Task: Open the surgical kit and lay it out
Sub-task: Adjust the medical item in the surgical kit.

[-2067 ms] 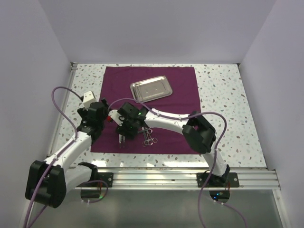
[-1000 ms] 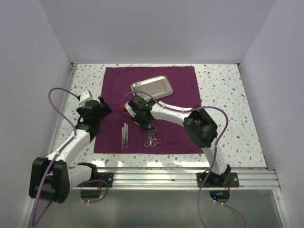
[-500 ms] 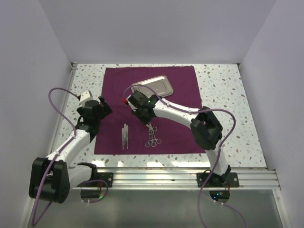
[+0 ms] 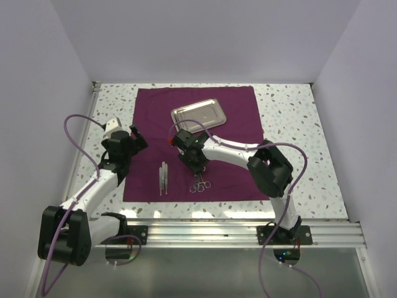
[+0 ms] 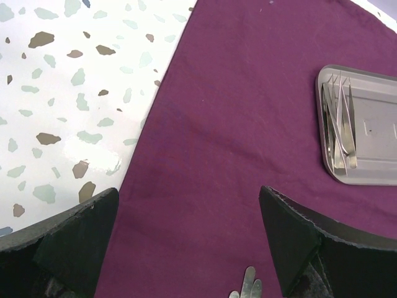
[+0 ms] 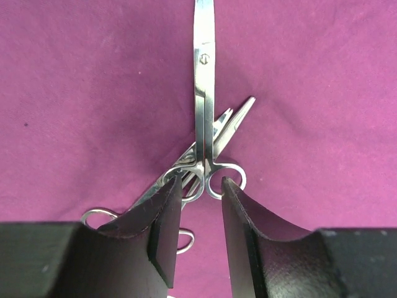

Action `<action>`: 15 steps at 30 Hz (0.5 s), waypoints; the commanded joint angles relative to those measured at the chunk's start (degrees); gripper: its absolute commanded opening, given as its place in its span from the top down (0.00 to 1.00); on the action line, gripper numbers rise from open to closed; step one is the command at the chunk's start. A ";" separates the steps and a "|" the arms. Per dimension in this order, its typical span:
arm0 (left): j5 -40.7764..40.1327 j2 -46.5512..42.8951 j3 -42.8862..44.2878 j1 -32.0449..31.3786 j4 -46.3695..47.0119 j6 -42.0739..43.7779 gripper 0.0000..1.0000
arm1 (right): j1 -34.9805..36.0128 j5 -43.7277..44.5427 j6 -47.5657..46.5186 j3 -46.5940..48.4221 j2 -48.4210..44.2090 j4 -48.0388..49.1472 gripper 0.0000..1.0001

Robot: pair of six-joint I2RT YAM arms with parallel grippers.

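Purple cloth (image 4: 236,133) lay spread flat on the speckled tabletop (image 4: 291,118), toward the far edge and roughly centred between left and right. Steel tray (image 4: 198,115) sat on the cloth near its far edge, middle. In the left wrist view the tray held a few thin silver tweezers (image 5: 343,127) lying side by side at one end.

Scissors (image 6: 203,93) lay flat on the cloth near its near edge, about centre, crossed over a second ringed instrument, the forceps (image 6: 231,123), touching it. Three slim probes (image 4: 163,177) lay side by side just left of them, also by the cloth's near edge.

Right gripper (image 6: 200,183) hung low over the scissors' finger rings, jaws a small way apart, one ring showing in the gap, nothing clamped. Whether the fingers (image 6: 248,236) touched the rings, could not tell.

Left gripper (image 5: 189,192) was over the left edge of the cloth, jaws wide apart, empty, well apart from the tray and off the probes.
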 commanded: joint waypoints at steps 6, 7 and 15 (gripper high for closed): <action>0.88 -1.78 0.22 0.60 2.93 -0.41 0.01 | 0.56 1.66 1.69 0.57 0.54 1.22 0.65; 0.97 -1.69 0.22 0.60 3.02 -0.41 0.00 | 0.56 1.84 1.95 0.39 0.46 0.96 0.65; 1.94 -1.17 0.13 0.60 3.81 -0.41 0.01 | 0.73 0.70 4.77 -5.75 -3.23 1.83 0.66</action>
